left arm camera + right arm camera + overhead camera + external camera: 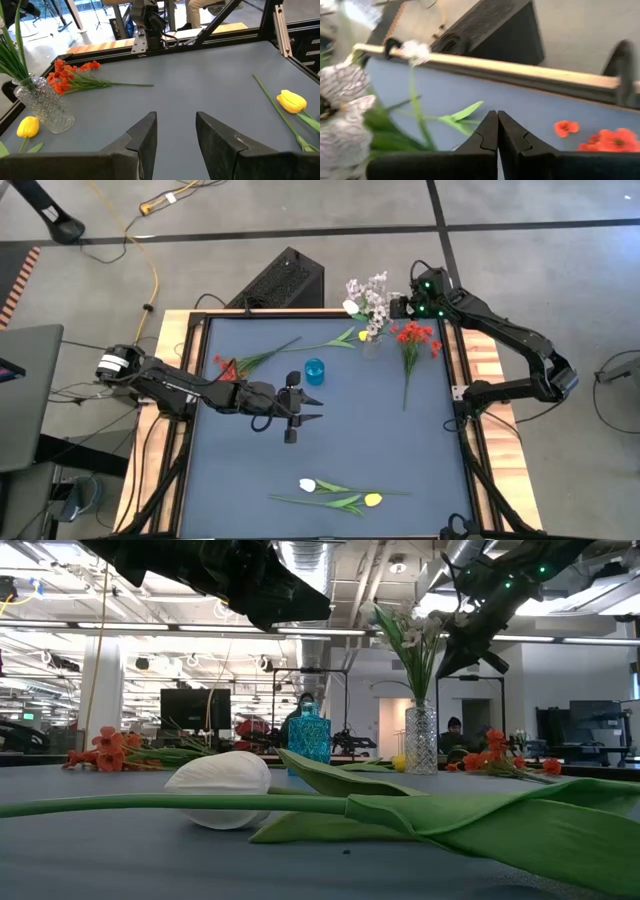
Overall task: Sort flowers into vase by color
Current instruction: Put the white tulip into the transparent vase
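The right gripper (pixel 398 307), fingers closed on nothing, is hovering beside the clear vase (pixel 372 345) at the desk's (pixel 380 430) far edge, partly hiding its flowers (pixel 368 295). The left gripper (pixel 312 408) is hanging open over open mid-desk.

Open-plan robotics lab: exposed ceiling ducts (pixel 330 560), monitors (pixel 195 708), rigged worktables.

Red flowers (pixel 415 336), white tulip (pixel 308 485), yellow tulip (pixel 373 500), blue vase (pixel 315 370)
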Controlling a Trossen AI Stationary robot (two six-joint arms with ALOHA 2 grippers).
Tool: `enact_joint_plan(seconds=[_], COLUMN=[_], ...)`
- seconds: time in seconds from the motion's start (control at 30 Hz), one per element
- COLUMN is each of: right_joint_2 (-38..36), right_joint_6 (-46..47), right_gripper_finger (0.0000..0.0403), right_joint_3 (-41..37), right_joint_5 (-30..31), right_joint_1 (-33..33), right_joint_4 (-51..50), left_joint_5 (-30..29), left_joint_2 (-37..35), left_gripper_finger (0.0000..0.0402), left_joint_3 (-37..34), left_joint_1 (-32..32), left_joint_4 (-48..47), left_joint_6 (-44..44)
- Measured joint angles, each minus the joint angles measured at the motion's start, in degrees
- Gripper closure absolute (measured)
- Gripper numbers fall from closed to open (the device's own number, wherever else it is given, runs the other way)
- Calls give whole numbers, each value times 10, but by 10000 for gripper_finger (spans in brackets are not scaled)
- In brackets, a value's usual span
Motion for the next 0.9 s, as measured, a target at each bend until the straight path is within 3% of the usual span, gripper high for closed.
enact_joint_plan(seconds=[0.2,0.5,0.9], right_joint_2=[0,0,-18], right_joint_6=[16,42,-35], right_gripper_finger=[385,373,374], right_joint_3=[0,0,0], right_joint_5=[35,37,66], right_joint_1=[0,-9,-92], right_joint_4=[23,69,94], left_joint_5=[0,0,0], left_joint_2=[0,0,0], left_gripper_finger=[276,276,276], left_joint_3=[0,0,0], left_joint_1=[0,0,0], left_joint_4=[-1,-5,-14], left_joint_6=[0,-1,-2])
